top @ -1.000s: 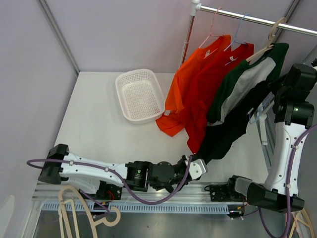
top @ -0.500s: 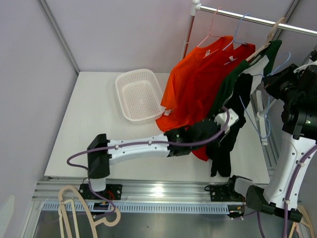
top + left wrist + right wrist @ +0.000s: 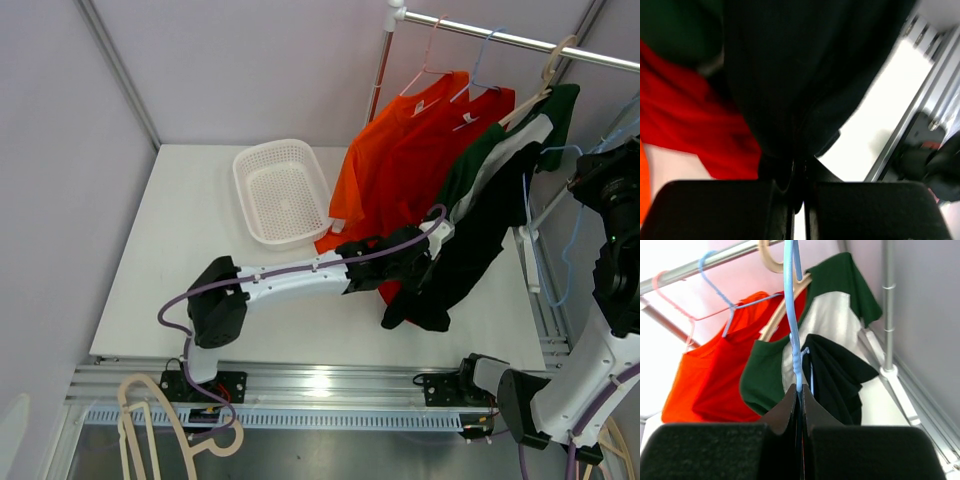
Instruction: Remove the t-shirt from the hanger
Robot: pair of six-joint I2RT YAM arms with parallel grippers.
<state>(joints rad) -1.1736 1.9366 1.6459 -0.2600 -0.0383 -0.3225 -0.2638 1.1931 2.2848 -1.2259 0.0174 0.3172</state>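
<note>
The left hand [image 3: 799, 172], clenched on the black t-shirt [image 3: 480, 230], holds it slanting toward the desk's [image 3: 200, 230] front edge, away from the blue hanger [image 3: 792, 315] gripped by the right hand [image 3: 799, 390].

No writing, brand, number or sign is showing legibly in any view. A small white neck tag [image 3: 467, 123] is hanging inside the collar of the red shirt [image 3: 440, 150], too small to read.

Left arm [image 3: 300, 280]: is stretching low and nearly straight toward the right.
Left gripper [image 3: 799, 167]: is pinching, fingers pressed together.
Right arm [image 3: 620, 250]: is standing raised, elbow high.
Right gripper [image 3: 800, 392]: is clamping, fingers closed, pointing sideways.
</note>
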